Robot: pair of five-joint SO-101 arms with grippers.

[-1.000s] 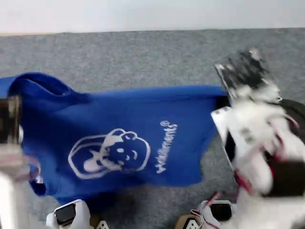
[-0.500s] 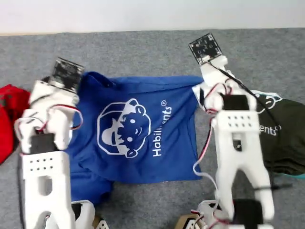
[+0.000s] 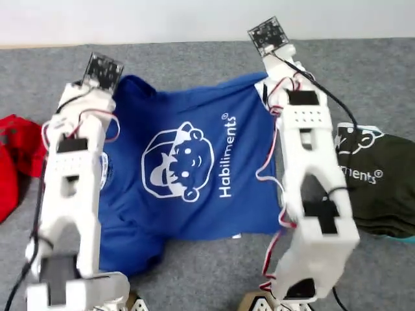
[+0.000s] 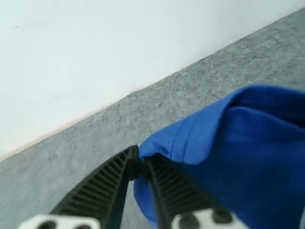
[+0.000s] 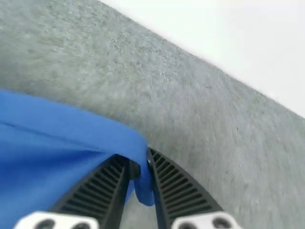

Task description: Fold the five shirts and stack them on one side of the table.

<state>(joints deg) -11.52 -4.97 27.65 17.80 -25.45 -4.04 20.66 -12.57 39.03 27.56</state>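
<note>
Across the middle of the grey counter [image 3: 194, 65] the blue shirt [image 3: 188, 175] is spread print side up, held at its far edge by both arms. Each arm is stretched out long from the near edge toward the far wall, wrist camera pointing away. The left gripper [image 4: 139, 162] is clamped on a fold of blue cloth at the shirt's far left corner. The right gripper [image 5: 141, 167] pinches the far right corner. A red shirt [image 3: 16, 152] sits bunched at the left edge. A dark shirt [image 3: 376, 188] lies at the right, just beside the right arm [image 3: 305, 162].
</note>
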